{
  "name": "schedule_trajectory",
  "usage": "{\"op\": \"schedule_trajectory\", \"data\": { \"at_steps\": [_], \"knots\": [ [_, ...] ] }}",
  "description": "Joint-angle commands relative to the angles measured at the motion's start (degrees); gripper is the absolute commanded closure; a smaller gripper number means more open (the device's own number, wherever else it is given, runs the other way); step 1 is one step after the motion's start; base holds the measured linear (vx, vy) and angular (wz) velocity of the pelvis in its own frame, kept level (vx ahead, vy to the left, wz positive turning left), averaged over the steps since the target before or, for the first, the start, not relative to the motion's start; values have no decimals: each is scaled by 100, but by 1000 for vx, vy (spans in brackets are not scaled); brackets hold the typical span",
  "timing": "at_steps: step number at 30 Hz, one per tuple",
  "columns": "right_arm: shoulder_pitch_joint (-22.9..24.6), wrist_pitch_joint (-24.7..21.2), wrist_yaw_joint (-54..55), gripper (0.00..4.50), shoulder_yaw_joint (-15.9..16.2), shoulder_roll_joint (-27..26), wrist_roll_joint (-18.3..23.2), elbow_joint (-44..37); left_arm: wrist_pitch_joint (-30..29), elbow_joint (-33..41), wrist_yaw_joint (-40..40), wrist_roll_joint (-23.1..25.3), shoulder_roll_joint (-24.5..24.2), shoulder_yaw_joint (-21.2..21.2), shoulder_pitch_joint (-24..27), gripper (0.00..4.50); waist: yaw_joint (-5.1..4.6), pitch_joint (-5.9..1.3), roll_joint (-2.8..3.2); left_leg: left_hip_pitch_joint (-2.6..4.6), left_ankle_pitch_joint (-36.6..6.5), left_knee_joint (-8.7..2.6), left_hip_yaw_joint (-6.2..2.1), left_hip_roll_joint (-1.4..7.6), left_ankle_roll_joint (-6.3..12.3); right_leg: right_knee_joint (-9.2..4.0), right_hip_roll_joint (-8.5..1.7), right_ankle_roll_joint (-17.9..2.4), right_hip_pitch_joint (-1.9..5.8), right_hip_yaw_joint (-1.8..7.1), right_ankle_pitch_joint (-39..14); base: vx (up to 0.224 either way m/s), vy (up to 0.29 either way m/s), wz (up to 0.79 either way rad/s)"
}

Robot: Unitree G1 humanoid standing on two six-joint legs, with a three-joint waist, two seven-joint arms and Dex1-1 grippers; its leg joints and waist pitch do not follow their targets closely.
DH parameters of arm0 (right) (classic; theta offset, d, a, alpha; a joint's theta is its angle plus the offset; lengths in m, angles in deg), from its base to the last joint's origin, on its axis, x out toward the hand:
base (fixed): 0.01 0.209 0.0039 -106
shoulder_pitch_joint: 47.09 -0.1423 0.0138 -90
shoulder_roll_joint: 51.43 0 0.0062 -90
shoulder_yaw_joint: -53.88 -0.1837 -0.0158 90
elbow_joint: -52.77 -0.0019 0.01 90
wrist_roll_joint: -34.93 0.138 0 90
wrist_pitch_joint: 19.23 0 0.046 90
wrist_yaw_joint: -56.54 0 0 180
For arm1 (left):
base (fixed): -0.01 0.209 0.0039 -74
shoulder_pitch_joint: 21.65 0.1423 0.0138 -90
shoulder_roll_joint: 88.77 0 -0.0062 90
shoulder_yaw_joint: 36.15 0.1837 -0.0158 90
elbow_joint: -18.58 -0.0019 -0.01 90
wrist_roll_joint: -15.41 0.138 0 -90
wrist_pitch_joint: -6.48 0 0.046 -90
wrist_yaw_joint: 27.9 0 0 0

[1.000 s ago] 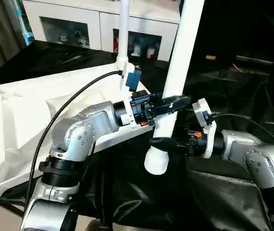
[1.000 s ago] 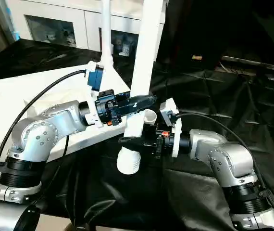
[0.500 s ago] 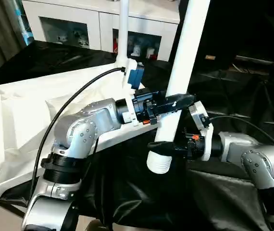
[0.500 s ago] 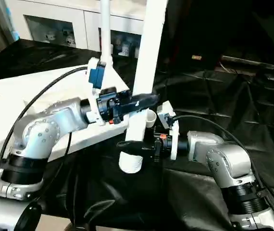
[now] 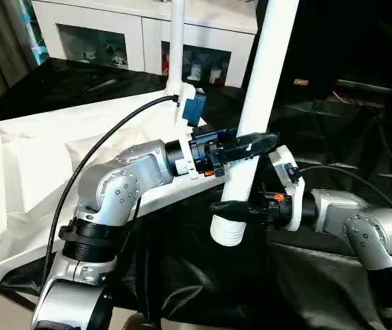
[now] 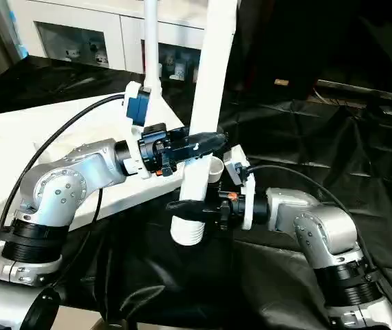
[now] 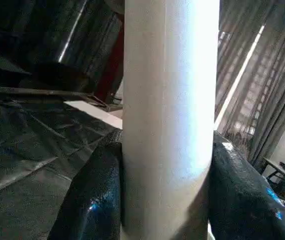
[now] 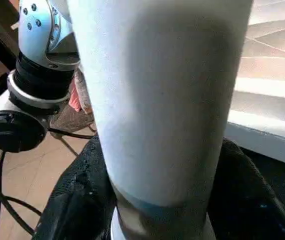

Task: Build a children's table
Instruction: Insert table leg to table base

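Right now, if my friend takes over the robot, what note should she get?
Left pincer: shut on the loose white leg, higher up the tube.
Right pincer: around the same leg just above its ribbed end; its black fingers sit on both sides of the tube, and it looks gripped.
Things: the leg is held nearly upright in the air in front of the robot. The white tabletop lies on the black-draped table, with another leg already standing in it.
Done: at least one leg fitted.
Left: push the held leg's ribbed end into a corner socket, then fit the others.

Left pincer (image 5: pixel 251 145) above right pincer (image 5: pixel 232 207), both clamped, forearms converging inward.
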Motion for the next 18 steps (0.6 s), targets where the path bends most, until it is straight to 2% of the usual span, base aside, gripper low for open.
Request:
{"op": "schedule_trajectory", "data": {
  "at_steps": [1,5,7,10,12,13,18],
  "knots": [
    [-4,8,7,249,-103,30,-14,69,102,58,-155,246,-55,302,-62,265,-15,-439,17,229,-520,-426,-184,377,-164,-390,-518,-1303,176,238,274,0,0,0],
    [-2,47,26,251,-127,16,-35,80,227,2,-105,402,-57,362,-28,266,-14,-442,39,225,-539,-426,-187,377,-204,-388,-524,-1296,180,241,313,0,0,0],
    [-3,76,57,252,-172,-12,-44,93,306,-80,71,449,29,278,-36,210,-20,-446,30,226,-549,-423,-186,379,-203,-381,-522,-1328,183,241,370,0,0,0],
    [29,119,110,252,-226,-44,-37,58,283,-79,108,324,85,134,-39,193,-21,-445,16,222,-519,-419,-187,380,-164,-379,-528,-1355,187,239,421,0,0,0],
    [65,179,194,256,-310,-111,-20,39,492,-170,361,347,232,-82,-52,169,-12,-442,1,218,-524,-415,-181,380,-140,-387,-534,-1374,185,243,395,0,0,0],
    [89,207,267,256,-385,-170,11,23,651,-282,551,282,368,-323,-73,169,-9,-444,3,219,-524,-415,-187,383,-139,-389,-538,-1371,191,242,383,0,0,0],
    [166,320,462,257,-510,-265,-5,-15,1063,-316,744,138,535,-720,-73,163,-3,-439,-27,208,-536,-417,-184,383,-120,-401,-551,-1354,191,242,311,0,0,0]
  ]
}}
